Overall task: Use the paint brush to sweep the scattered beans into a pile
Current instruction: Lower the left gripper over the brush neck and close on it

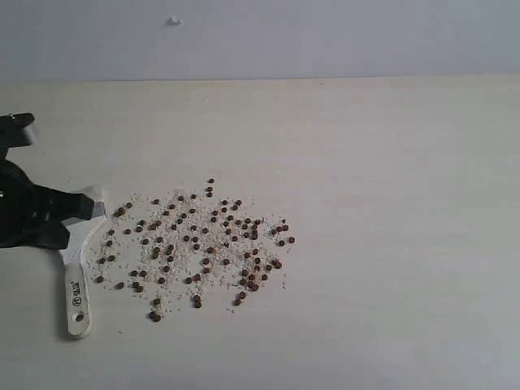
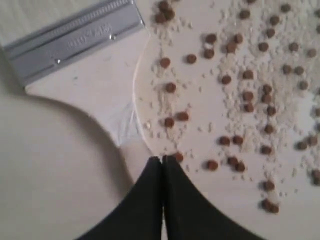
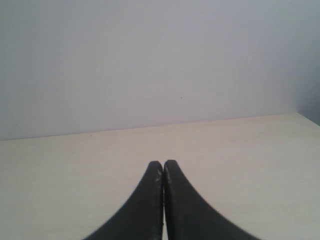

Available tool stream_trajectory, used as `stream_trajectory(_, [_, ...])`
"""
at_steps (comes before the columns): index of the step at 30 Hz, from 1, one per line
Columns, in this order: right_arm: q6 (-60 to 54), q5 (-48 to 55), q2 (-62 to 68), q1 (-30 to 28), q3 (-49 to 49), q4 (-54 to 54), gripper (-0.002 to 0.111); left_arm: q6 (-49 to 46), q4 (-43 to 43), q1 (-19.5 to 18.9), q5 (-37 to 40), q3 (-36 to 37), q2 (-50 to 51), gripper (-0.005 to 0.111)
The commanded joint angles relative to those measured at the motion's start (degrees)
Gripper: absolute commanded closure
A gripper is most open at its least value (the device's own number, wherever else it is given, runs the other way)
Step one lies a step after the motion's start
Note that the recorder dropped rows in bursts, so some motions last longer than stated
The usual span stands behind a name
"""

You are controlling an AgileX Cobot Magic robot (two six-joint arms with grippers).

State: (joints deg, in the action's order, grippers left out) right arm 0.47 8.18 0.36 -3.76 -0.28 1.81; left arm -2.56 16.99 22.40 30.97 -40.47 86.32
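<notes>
Dozens of beans [image 1: 196, 242] lie unpiled on the bench [image 1: 390, 244], with the paint brush [image 1: 75, 284] flat at their nine o'clock. The left tool [image 2: 162, 160] is pinched shut and empty at the handle neck; the right tool [image 3: 163, 162] is likewise shut and empty. Pressing down closed, the left tool would probably shove the brush and scatter the beans.

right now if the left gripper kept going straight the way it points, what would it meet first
Most likely the brush, whose handle edge lies right ahead of the shut left gripper, or the beans just beside that edge. Its height above the table is hard to judge.
</notes>
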Motion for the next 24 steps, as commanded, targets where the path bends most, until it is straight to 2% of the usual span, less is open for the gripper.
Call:
stream_trajectory(1, [-0.2, -0.6, -0.4, 0.1, 0.3, -0.2, 0.108, 6.8, 0.1, 2.9, -5.5, 0.6, 2.8, 0.107])
stream_trajectory(6, [-0.2, -0.6, -0.4, 0.1, 0.3, -0.2, 0.108, 9.5, -0.3, 2.9, -1.2, 0.2, 2.0, 0.107])
stream_trajectory(9, [-0.2, -0.6, -0.4, 0.1, 0.3, -0.2, 0.108, 12.8, -2.0, 2.9, -1.3, 0.2, 1.6, 0.107])
stream_trajectory(11, [-0.2, -0.6, -0.4, 0.1, 0.3, -0.2, 0.108, 15.5, -3.1, 2.2, -0.9, -0.1, 1.6, 0.107])
stream_trajectory(14, [-0.2, -0.6, -0.4, 0.1, 0.3, -0.2, 0.108, 18.1, -3.1, 0.0, 3.7, -1.9, 1.9, 0.104])
stream_trajectory(17, [-0.2, -0.6, -0.4, 0.1, 0.3, 0.0, 0.108, 19.2, -3.1, -2.0, 9.4, -4.5, 2.4, 0.089])
stream_trajectory(22, [-0.2, -0.6, -0.4, 0.1, 0.3, 0.0, 0.108, 21.0, -2.4, -1.8, 8.4, -5.6, 4.8, 0.046])
stream_trajectory(24, [-0.2, -0.6, -0.4, 0.1, 0.3, 0.0, 0.108, 21.2, -2.6, -1.8, 6.9, -5.7, 7.3, 0.043])
